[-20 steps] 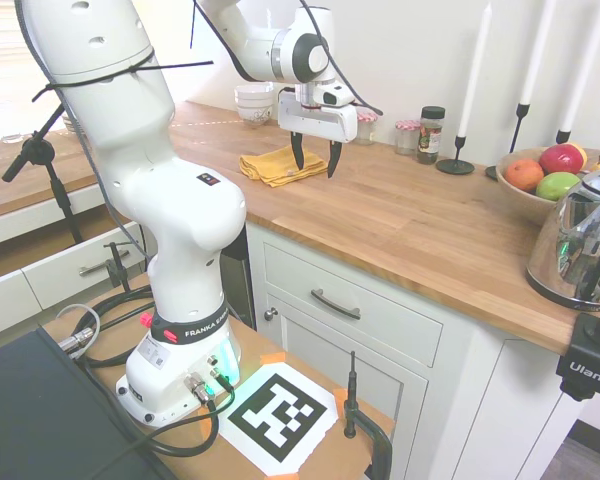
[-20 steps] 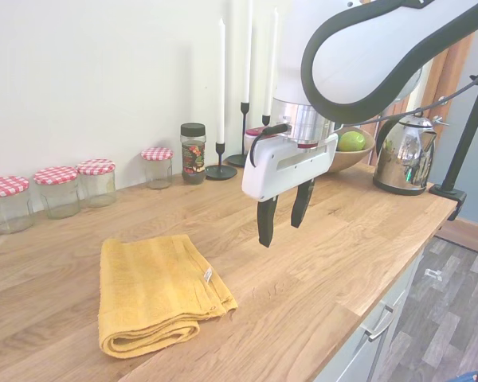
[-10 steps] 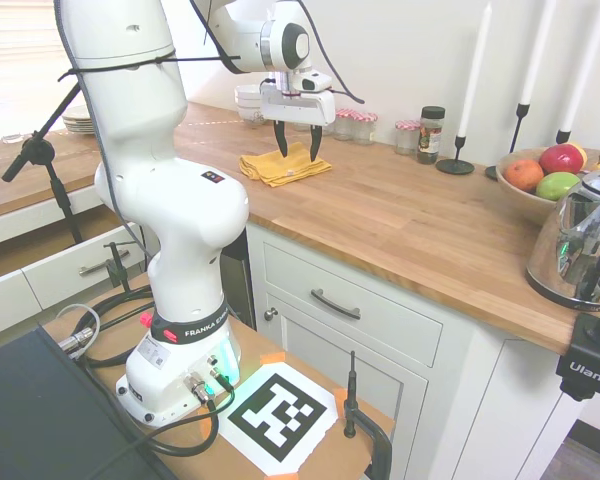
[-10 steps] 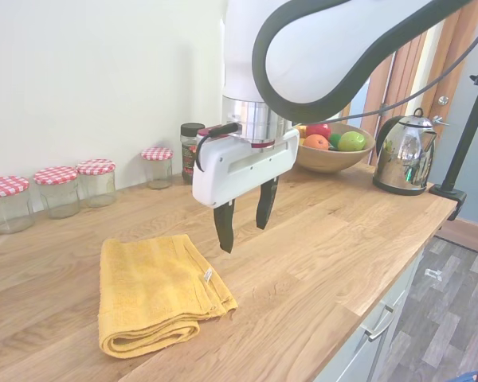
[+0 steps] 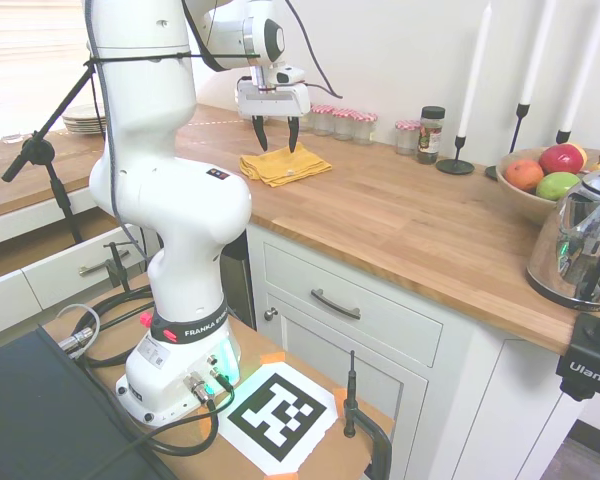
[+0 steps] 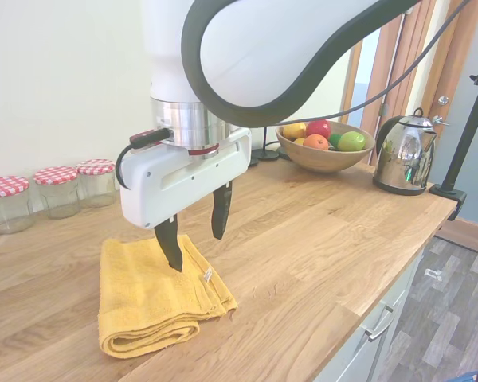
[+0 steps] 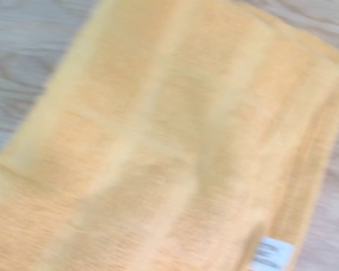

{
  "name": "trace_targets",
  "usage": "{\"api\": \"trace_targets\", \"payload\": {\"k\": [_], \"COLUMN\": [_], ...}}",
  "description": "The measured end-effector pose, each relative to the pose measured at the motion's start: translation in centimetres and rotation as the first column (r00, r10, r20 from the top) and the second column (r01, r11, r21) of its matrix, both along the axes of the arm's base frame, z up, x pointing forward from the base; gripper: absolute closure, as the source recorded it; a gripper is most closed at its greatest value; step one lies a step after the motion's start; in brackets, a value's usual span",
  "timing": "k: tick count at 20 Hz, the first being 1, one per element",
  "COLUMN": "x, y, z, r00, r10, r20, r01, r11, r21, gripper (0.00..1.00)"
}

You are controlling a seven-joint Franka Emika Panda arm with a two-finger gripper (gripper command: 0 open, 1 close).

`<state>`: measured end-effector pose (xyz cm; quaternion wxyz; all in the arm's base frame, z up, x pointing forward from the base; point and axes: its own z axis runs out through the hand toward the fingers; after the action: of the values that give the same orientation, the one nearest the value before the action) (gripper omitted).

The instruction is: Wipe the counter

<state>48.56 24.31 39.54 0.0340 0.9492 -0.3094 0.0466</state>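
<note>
Gripper (image 6: 196, 231) hung over the folded yellow towel (image 6: 155, 293), fingers apart, gripping nothing, not touching it. Towel lay flat on the counter (image 5: 410, 215), near the jars (image 6: 57, 191) along the wall.

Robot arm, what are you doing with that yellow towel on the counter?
The white robot arm is getting ready to wipe the counter. Its gripper hangs open just above a folded yellow towel lying on the wood, and has not grabbed it yet. The wrist view is filled by the towel. Jars with checked lids stand along the wall, and a fruit bowl and a shiny kettle sit farther down the counter.
</note>
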Motion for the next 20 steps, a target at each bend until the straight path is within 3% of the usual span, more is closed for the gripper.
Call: {"api": "trace_targets", "payload": {"k": [19,20], "x": [5.2,5.3], "y": [0.6,0.6], "z": [-3.1,-3.2], "r00": [0.998,0.998], "r10": [-0.011,-0.012], "r20": [-0.054,-0.056], "r01": [0.01,0.01], "r11": [1.0,1.0], "r21": [-0.024,-0.025], "gripper": [0.0,1.0]}}
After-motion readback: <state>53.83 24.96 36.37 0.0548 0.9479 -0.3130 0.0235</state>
